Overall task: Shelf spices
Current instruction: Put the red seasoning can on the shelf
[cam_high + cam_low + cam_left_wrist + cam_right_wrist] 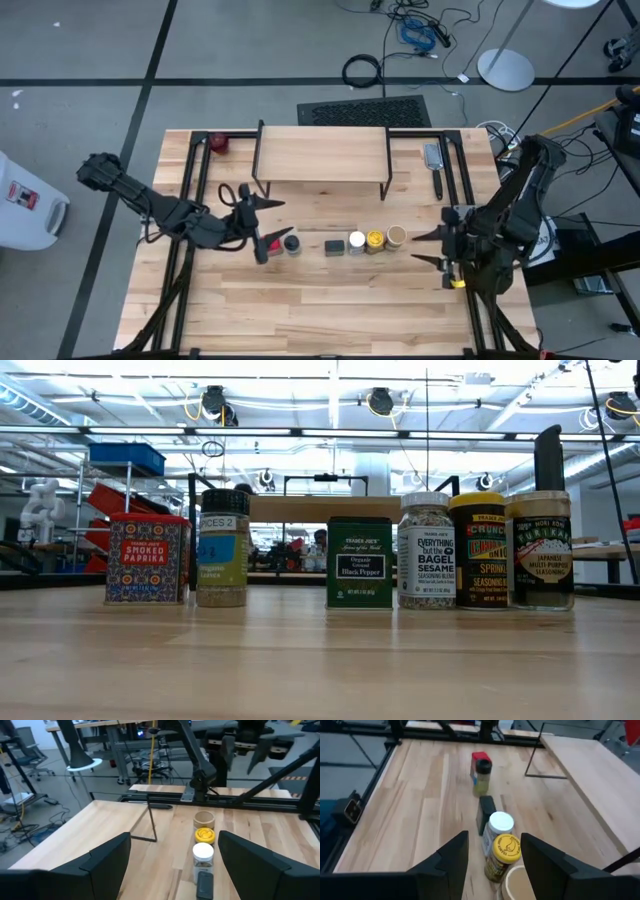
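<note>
Six spices stand in a row on the table in front of the shelf (320, 155): red square tin (272, 243), dark-capped jar (292, 243), dark tin (334, 245), white-capped jar (356, 242), yellow-topped jar (375, 240), tan-topped jar (396, 236). The low view shows them side by side, from the red tin (147, 558) to the tan-topped jar. My left gripper (268, 230) hovers open at the row's left end, over the red tin, which its wrist view does not show. My right gripper (422, 250) is open just right of the tan-topped jar, apart from it.
A small dark-red round object (220, 143) lies at the table's far left corner. A handled tool (433, 165) lies right of the shelf. Black frame rails (190, 190) run along both table sides. The near half of the tabletop (330, 310) is bare wood.
</note>
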